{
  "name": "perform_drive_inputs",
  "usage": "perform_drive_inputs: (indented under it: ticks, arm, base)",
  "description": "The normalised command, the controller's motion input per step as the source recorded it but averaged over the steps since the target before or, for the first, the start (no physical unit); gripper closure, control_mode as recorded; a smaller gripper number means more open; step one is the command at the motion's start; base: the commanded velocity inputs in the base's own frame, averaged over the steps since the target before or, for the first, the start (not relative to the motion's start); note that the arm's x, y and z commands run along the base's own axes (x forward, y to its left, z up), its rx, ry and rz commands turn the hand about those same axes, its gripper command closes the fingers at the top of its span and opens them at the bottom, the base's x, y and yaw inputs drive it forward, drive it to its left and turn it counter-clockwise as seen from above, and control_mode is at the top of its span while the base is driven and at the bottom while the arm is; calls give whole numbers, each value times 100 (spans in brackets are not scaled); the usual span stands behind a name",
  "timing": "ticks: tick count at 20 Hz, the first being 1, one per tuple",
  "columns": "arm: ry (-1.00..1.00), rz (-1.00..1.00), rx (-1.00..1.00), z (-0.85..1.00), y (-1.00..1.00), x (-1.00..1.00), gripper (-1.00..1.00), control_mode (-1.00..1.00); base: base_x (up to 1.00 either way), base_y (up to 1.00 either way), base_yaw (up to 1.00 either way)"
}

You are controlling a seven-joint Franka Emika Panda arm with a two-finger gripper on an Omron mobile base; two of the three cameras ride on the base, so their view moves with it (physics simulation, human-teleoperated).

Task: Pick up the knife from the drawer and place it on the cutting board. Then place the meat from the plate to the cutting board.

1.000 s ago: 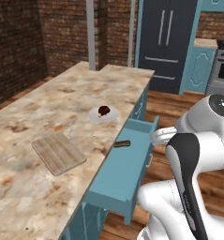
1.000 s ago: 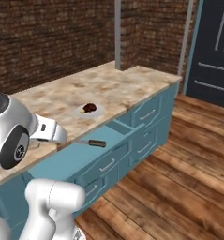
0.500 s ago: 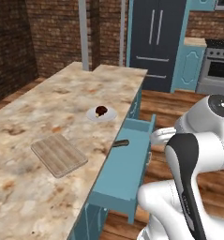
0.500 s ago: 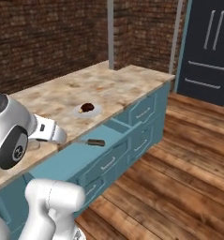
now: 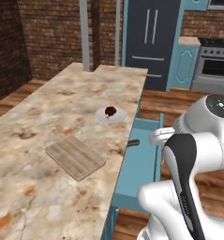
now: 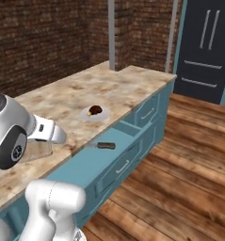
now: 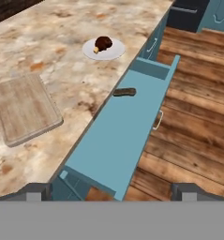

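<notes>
Claw (image 7: 111,190) jaws wide apart and empty, high above the open drawer (image 7: 132,126); knife (image 7: 124,92) ahead at the drawer's bench-side edge, handle crosswise.

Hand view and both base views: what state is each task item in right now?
drawer: pulled open
knife: lying in the drawer, blade under the counter edge
cutting board: bare, flat on the counter
meat: on the plate
plate: on the counter, holding the meat
end effector: open, holding nothing
</notes>
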Motion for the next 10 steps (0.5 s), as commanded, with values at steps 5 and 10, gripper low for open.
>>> perform_drive_inputs:
  ticks: [5, 10]
  arm:
    - [0, 0, 0, 0, 0, 0, -100, 100]
    - [0, 0, 0, 0, 0, 0, -100, 100]
  base:
    - [9, 7, -20]
    - [31, 0, -19]
